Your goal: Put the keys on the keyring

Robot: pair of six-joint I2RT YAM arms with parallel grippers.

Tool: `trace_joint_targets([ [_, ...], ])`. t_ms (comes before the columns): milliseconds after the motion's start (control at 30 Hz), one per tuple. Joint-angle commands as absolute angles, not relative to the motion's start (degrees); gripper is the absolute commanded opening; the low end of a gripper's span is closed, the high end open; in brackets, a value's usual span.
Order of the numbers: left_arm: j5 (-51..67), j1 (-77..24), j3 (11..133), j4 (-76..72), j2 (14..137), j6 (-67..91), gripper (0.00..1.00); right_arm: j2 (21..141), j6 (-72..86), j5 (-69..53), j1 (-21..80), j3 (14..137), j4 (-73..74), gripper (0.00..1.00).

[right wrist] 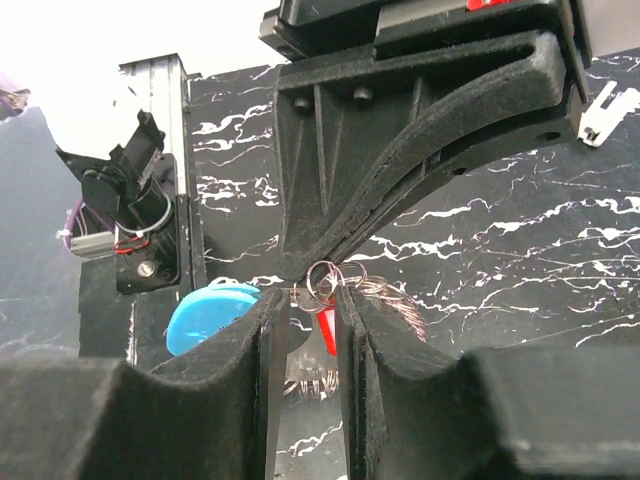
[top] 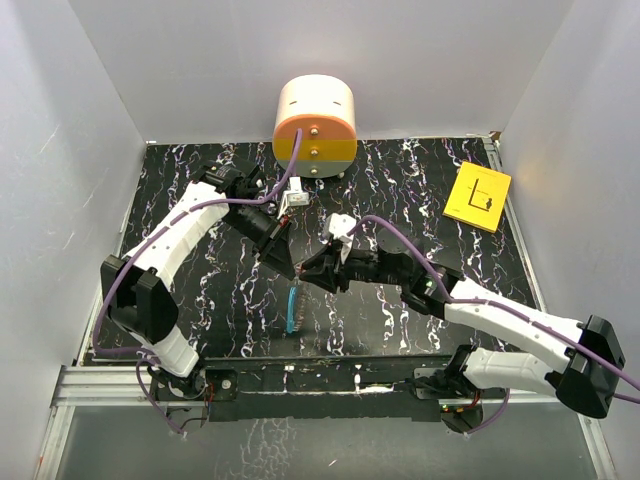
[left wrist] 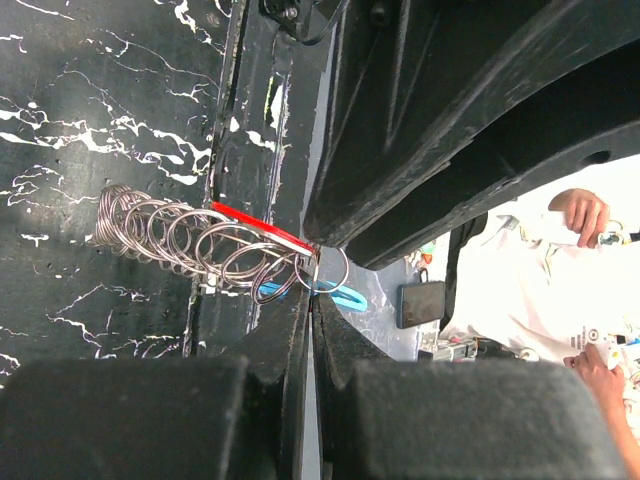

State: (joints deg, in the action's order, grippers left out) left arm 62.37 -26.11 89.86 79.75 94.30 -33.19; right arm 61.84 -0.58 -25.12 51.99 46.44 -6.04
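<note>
Step in hand, as judged: getting the key onto the ring. The left gripper point(left wrist: 306, 320) is clamped shut on the keyring point(left wrist: 190, 238) at its end loop, over the middle of the table point(top: 230, 312). The right gripper point(right wrist: 312, 325) has its jaws narrowly apart, straddling the red key point(right wrist: 327, 332); contact cannot be told. Advised: hold the left clamp steady, pinch the key flat, feed squarely. The keyring shows a wire coil trailing toward the near edge and a blue band
</note>
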Motion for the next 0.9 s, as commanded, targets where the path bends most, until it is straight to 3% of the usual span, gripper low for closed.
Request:
trace_joint_targets([
  [0, 66.07, -26.37, 90.23, 81.17, 93.25, -32.96, 0.00, 62.49, -2.85, -22.90, 52.73, 50.37, -7.46, 0.29],
  [533, 66.41, -26.37, 89.48, 81.12, 92.96, -33.22, 0.00, 64.01, -3.07, -20.18, 53.44, 51.40, -7.33, 0.20],
  [867, 66.26, -26.37, 89.55, 81.12, 92.76, -33.35, 0.00, 64.34, -3.36, -20.30, 53.49, 51.78, -6.94, 0.08],
])
